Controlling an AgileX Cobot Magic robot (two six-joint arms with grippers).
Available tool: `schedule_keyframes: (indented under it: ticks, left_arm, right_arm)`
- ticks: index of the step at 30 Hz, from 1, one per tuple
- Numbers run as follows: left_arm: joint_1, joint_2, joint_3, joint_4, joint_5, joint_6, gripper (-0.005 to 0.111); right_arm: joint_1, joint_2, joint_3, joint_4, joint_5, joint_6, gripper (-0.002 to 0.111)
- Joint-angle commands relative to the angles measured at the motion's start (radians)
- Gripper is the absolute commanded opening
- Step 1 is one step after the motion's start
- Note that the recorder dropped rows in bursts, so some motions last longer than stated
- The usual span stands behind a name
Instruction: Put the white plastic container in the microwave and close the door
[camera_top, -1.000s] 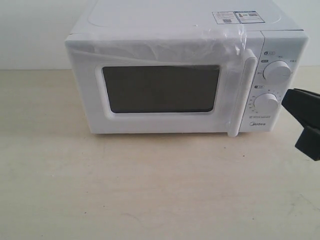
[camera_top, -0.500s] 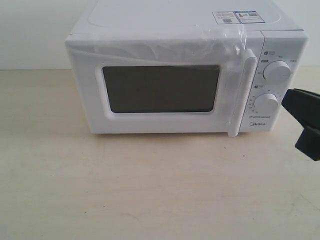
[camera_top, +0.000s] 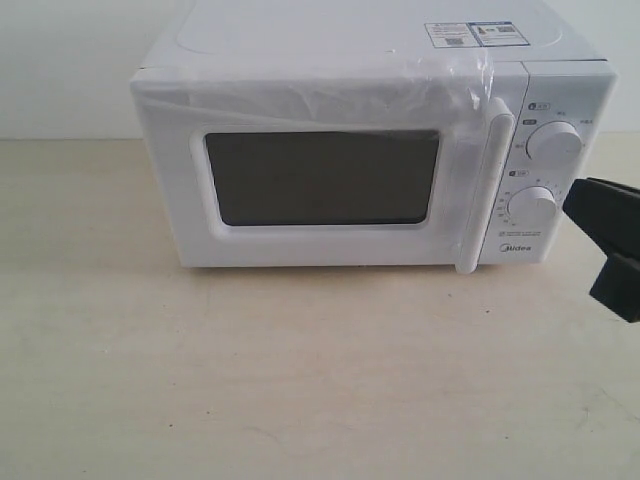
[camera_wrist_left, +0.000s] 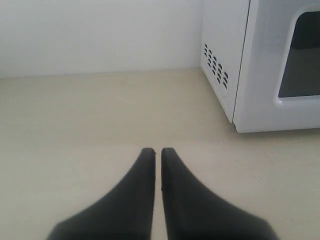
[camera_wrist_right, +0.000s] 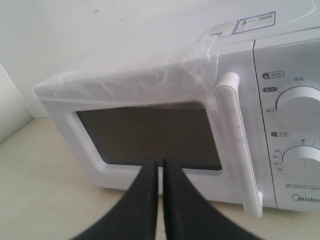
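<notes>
The white Midea microwave (camera_top: 360, 60) stands at the back of the table with its door (camera_top: 320, 180) shut flat against the body. The door has a dark window, a vertical white handle (camera_top: 485, 185) and loose clear film along its top. The white plastic container shows in no view. My right gripper (camera_wrist_right: 159, 162) is shut and empty, off to the right of the door (camera_wrist_right: 150, 135), beside the lower knob. In the exterior view its black body (camera_top: 610, 245) shows at the right edge beside the knobs. My left gripper (camera_wrist_left: 157, 151) is shut and empty over bare table, off the microwave's vented side (camera_wrist_left: 220, 60).
A pale wooden table (camera_top: 300, 370) spreads in front of the microwave. A white wall (camera_wrist_left: 100, 35) runs behind. Two round knobs (camera_top: 553, 142) sit on the panel right of the handle, and stickers (camera_top: 475, 34) lie on the microwave's top.
</notes>
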Motion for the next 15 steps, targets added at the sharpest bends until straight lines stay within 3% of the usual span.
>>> schedule_keyframes:
  ticks: [1,15]
  left_arm:
    - [0.003,-0.003,0.003,-0.005,0.004,-0.016,0.004]
    - [0.003,-0.003,0.003,-0.005,0.001,-0.014,0.004]
  right_arm:
    - [0.002,-0.008,0.003,-0.012,0.004,-0.003,0.0]
    - [0.002,-0.008,0.003,-0.012,0.004,-0.011,0.0]
